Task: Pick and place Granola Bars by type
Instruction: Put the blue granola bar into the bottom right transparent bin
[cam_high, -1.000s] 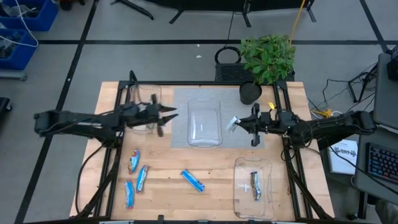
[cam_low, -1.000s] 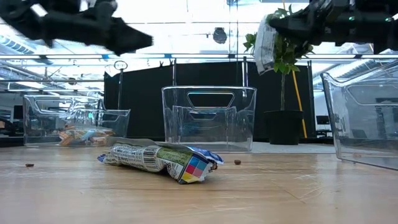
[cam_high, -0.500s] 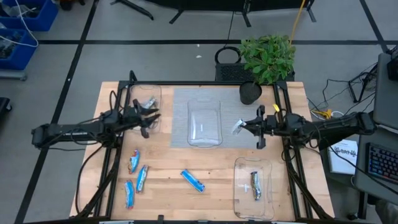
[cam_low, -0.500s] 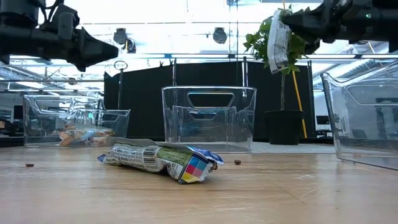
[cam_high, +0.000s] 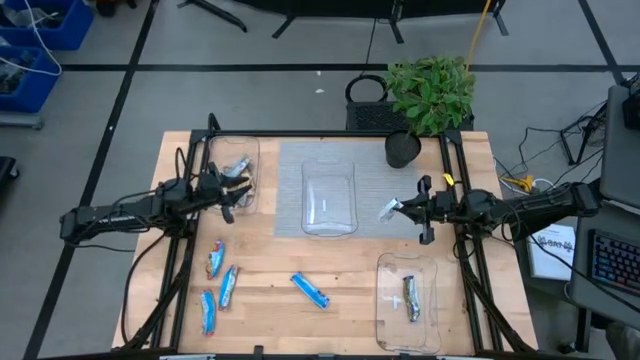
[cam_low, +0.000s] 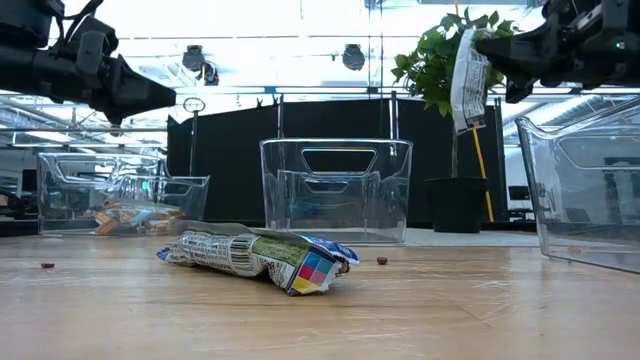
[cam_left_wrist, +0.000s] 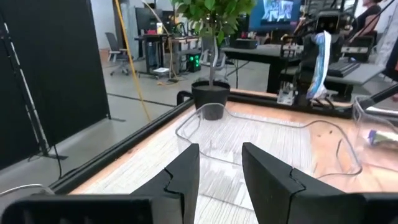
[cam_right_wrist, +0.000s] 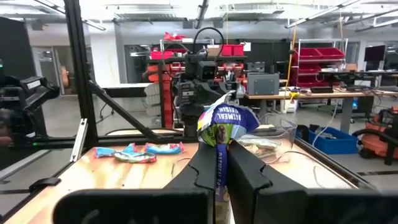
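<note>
My right gripper (cam_high: 402, 208) is shut on a silver-grey granola bar (cam_high: 388, 210), held in the air between the middle clear tray (cam_high: 328, 195) and the near-right clear tray (cam_high: 408, 262). That tray holds one silver-grey bar (cam_high: 411, 298). My left gripper (cam_high: 236, 190) is open and empty above the far-left clear tray (cam_high: 212, 150), which holds wrapped bars (cam_high: 238, 167). Several blue bars (cam_high: 215, 258) lie flat on the wood at the near left, and one (cam_high: 310, 290) lies near the middle. The low view shows that one in front (cam_low: 255, 255). My right gripper pinches the silver-grey bar between its two fingers (cam_right_wrist: 245, 168), near the bar's upper part (cam_low: 470, 55). The fingers are level and point toward the table's left. The bar is lifted clear of the table and hangs upright, its lower end (cam_low: 466, 120) below the fingers.
A potted plant (cam_high: 430, 95) stands at the table's far right edge. A grey mat (cam_high: 290, 180) lies under the middle tray. A black frame (cam_high: 300, 135) runs along the table's far and side edges. Bare wood (cam_high: 340, 330) lies at the near middle.
My left gripper has drawn back toward the table's left edge, from beside the middle tray to above the far-left tray. My right gripper has carried the silver-grey bar a little toward the table's right and near edges, still clear of the table.
</note>
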